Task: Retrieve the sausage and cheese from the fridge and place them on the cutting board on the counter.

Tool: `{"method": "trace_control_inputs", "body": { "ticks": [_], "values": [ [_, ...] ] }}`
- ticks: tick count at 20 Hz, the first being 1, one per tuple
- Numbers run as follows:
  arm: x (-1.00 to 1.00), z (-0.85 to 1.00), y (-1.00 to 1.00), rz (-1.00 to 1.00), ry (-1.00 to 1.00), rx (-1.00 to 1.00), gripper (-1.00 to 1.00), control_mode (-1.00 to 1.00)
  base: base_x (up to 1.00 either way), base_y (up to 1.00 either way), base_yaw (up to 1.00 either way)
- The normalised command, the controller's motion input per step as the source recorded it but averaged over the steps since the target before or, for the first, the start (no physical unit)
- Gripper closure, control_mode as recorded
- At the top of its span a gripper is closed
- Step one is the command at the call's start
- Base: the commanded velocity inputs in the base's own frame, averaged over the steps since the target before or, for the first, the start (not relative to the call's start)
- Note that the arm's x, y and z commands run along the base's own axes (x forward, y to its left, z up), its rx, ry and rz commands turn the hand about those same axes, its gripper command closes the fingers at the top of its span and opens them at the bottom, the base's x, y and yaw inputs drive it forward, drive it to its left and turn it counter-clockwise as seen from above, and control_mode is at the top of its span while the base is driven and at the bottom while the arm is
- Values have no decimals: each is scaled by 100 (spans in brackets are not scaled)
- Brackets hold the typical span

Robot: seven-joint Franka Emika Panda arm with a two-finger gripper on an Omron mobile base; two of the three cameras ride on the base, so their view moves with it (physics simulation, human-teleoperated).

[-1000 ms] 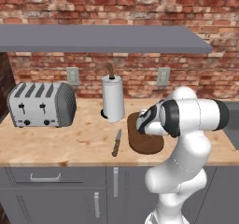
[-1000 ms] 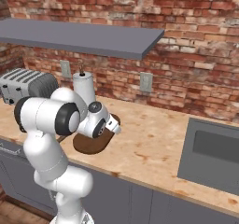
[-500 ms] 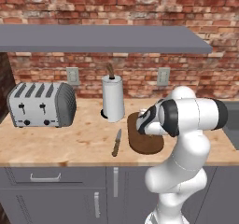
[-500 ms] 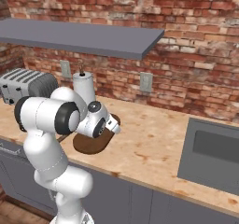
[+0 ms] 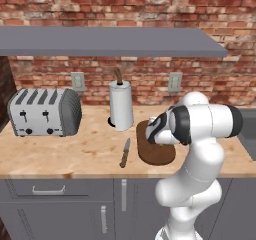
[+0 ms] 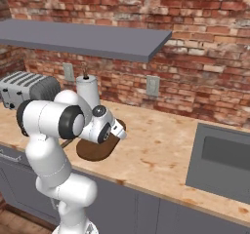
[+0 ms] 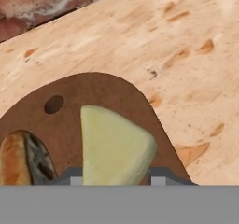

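Nothing is shifting since a second ago: claw (image 7: 112, 181) is pinching the pale yellow cheese wedge (image 7: 114, 146) over the dark oval wooden cutting board (image 7: 102, 90), beside the sausage (image 7: 21, 160); lowering and releasing comes next.

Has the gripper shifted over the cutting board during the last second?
No. The gripper holds the same spot over the cutting board, beside the paper towel roll.

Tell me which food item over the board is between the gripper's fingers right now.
The cheese, the pale yellow wedge, sits between the fingertips. The sausage, darker and browner, lies off to one side on the cutting board.
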Motion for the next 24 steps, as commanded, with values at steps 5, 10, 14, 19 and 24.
{"method": "trace_control_inputs", "body": {
  "ticks": [5,10,14,19,24],
  "values": [
    [4,-10,0,0,4,0,-100,-100,0,0,0],
    [0,0,0,0,2,0,-100,-100,0,0,0],
    [0,0,0,0,0,0,-100,-100,0,0,0],
    [0,1,0,0,0,0,-100,-100,0,0,0],
    [0,16,-2,0,0,0,-100,-100,0,0,0]
  ]
}}
